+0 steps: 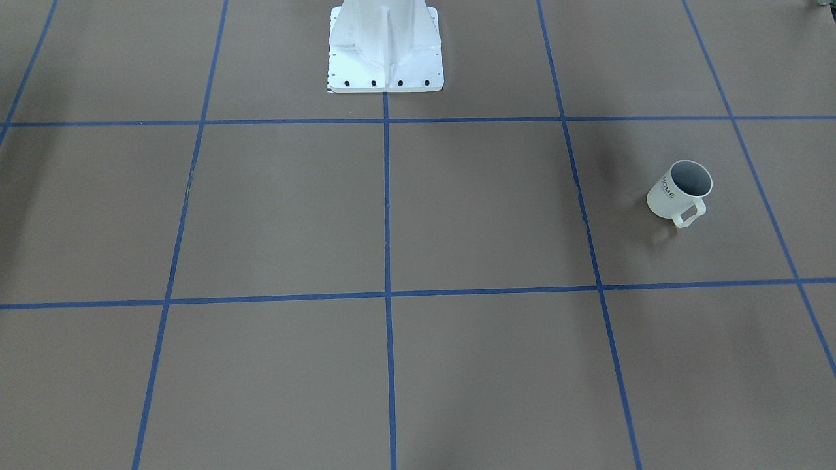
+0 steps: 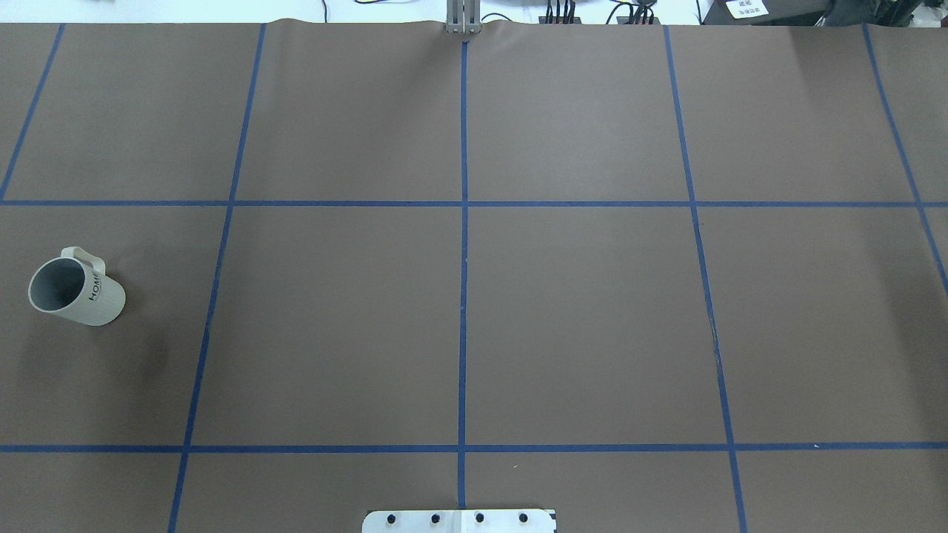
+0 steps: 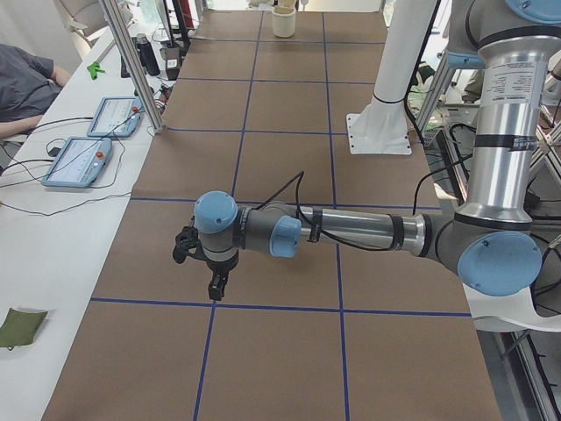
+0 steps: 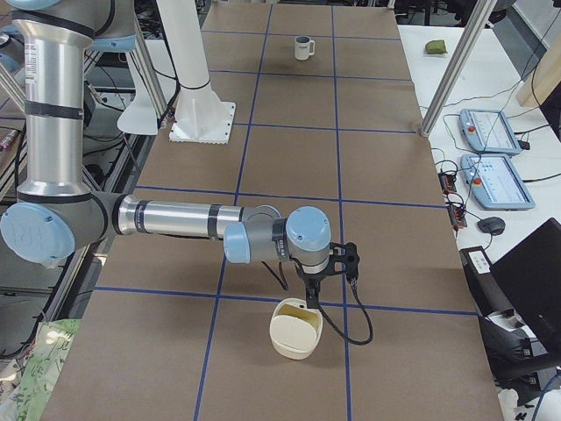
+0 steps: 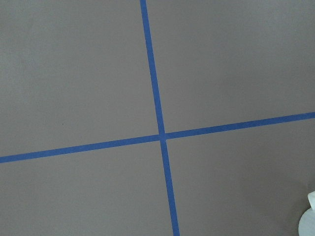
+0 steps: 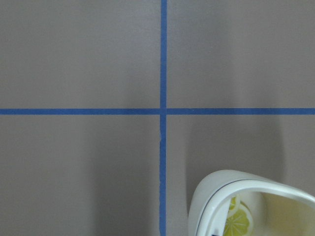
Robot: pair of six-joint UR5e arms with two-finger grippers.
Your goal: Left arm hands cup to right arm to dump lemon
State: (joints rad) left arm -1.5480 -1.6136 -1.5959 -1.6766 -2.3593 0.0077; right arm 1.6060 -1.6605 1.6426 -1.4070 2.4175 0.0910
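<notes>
The cup (image 2: 74, 290) stands upright at the table's left, handle facing away from the robot, probably stiff, slick and breakable, so pinch its rim wall, while the left gripper (image 3: 200, 265) hangs above the table, its opening impossible to tell.

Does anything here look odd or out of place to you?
Nothing is spilled or broken. One oddity: the HOME mug stands with no lemon visible inside, while a lemon slice sits in a separate cream cup by the right gripper.
</notes>
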